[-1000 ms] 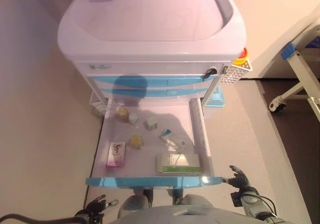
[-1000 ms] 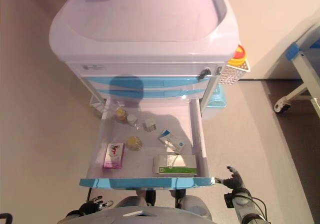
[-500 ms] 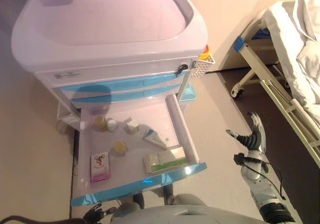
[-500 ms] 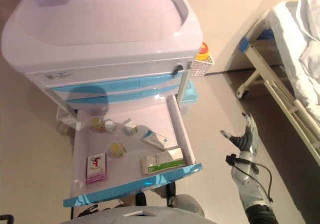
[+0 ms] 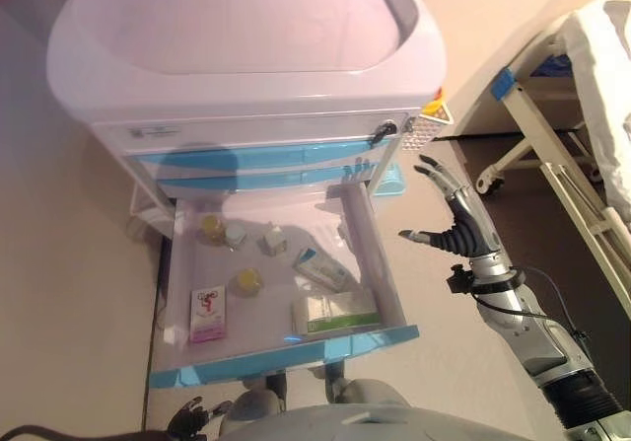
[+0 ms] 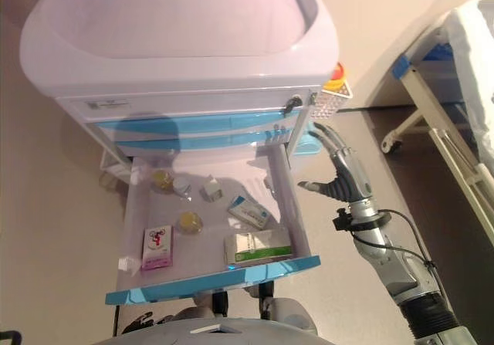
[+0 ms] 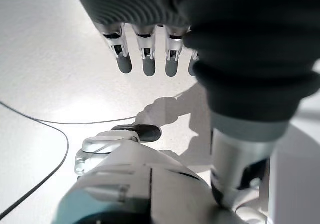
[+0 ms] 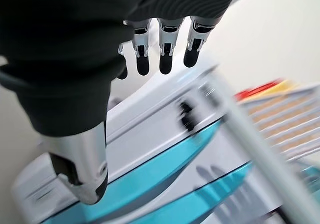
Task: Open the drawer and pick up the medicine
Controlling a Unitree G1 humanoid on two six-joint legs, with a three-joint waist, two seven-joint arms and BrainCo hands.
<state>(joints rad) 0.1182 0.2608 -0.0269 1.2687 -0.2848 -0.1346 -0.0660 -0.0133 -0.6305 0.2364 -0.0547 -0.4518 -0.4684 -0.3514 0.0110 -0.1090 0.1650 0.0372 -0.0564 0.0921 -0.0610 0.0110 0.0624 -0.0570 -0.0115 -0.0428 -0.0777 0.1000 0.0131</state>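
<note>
The cart's lowest drawer (image 5: 286, 347) with a blue front stands pulled out. In it lie a pink box (image 5: 207, 313), a green-and-white box (image 5: 335, 313), a blue-and-white box (image 5: 320, 268), a small cube box (image 5: 273, 239) and small bottles (image 5: 211, 227) (image 5: 248, 281). My right hand (image 5: 449, 229) is open with fingers spread, held in the air just right of the drawer's right wall and holding nothing. Its wrist view shows straight fingers (image 8: 165, 53) facing the cart's blue drawer fronts (image 8: 165, 169). My left hand (image 7: 150, 38) hangs low and open over the floor, below the drawer front (image 5: 192, 419).
The white cart (image 5: 246, 56) has a deep tray top and two shut blue drawers above the open one. A white mesh basket (image 5: 432, 115) hangs on its right side. A bed frame (image 5: 552, 145) with a wheel stands at the right.
The camera has shifted. My right hand has risen from low by the drawer's front corner, swung out to the right, then come in beside the drawer's right wall.
</note>
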